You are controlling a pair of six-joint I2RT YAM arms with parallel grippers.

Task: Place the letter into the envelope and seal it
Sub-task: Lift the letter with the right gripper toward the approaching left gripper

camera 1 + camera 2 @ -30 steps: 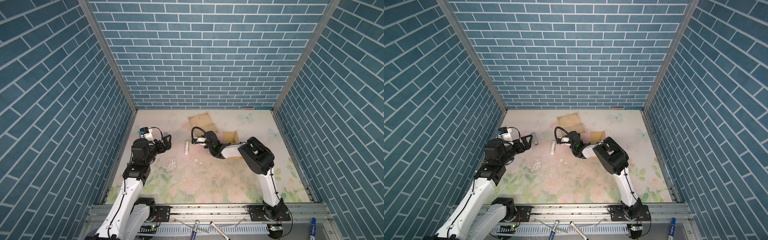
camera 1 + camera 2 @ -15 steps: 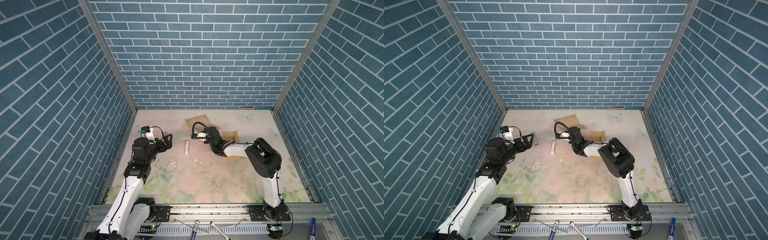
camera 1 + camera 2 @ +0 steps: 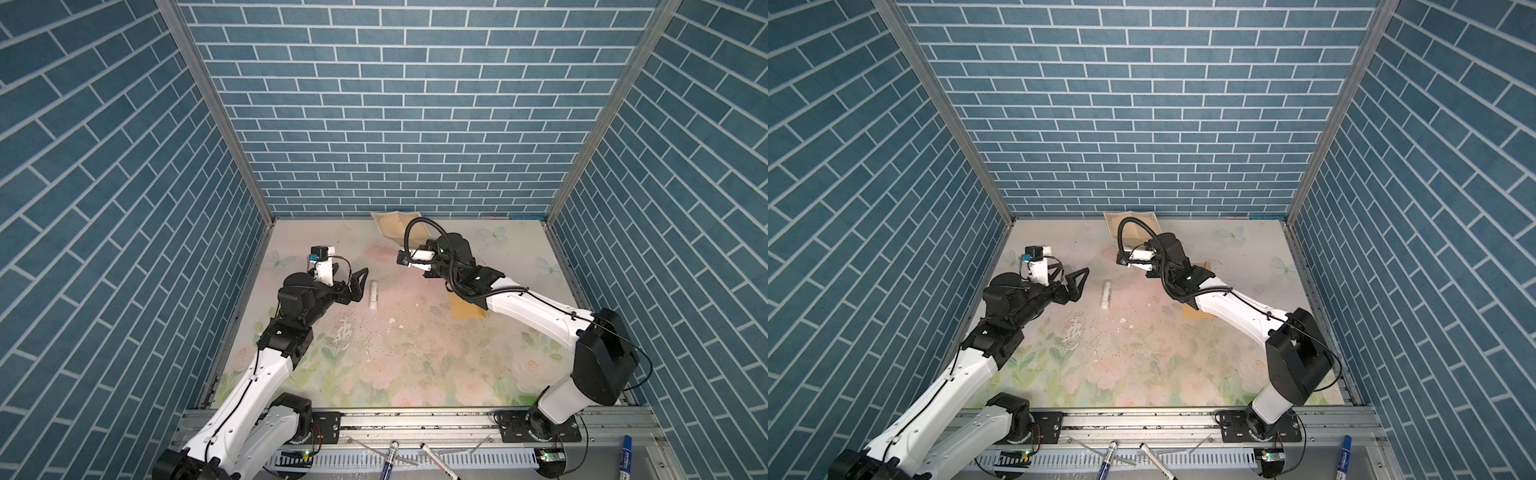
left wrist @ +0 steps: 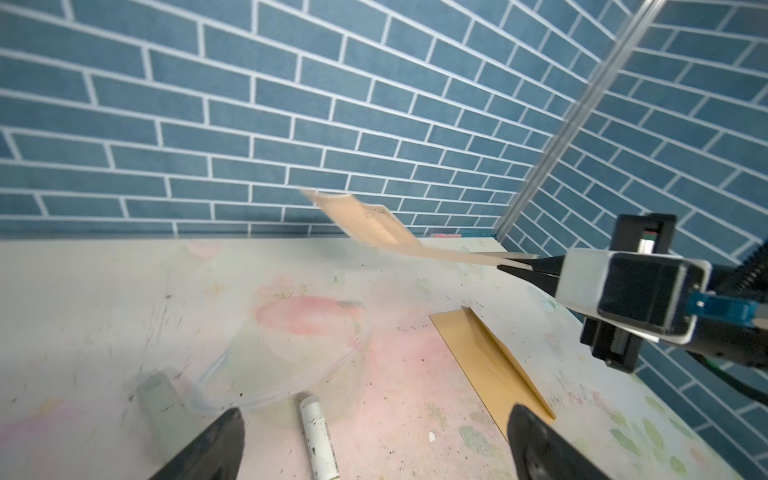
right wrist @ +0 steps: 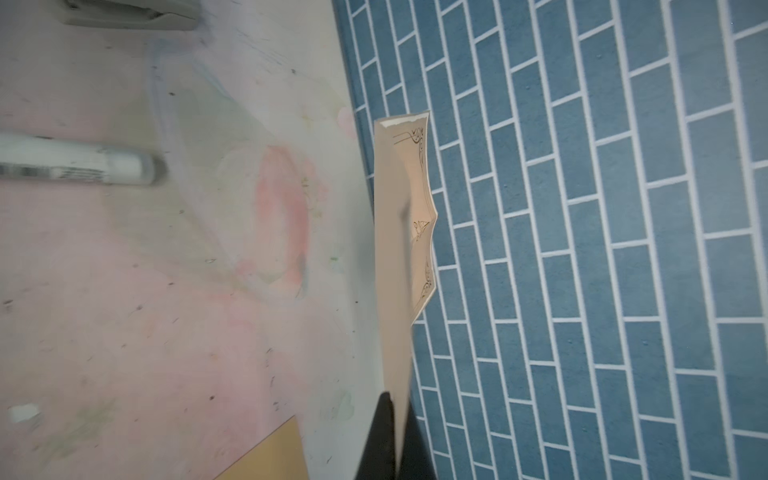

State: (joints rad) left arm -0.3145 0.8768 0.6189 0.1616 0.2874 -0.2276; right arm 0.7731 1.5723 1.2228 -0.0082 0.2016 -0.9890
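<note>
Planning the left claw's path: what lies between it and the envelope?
A white marker lies between the left claw and the envelope, close by the claw; both top views show it.

Three walls papered in a teal-blue brick pattern with white mortar lines [image 3: 395, 124] enclose the work cell, joined at slanting silver aluminium corner posts [image 3: 216, 108]. Its floor is a flat tabletop printed with faded pink roses, green leaves and pale butterflies [image 3: 415, 374], scuffed and flecked with dark specks. A silver aluminium rail [image 3: 415, 419] runs along the near edge. The light is soft and even.
</note>
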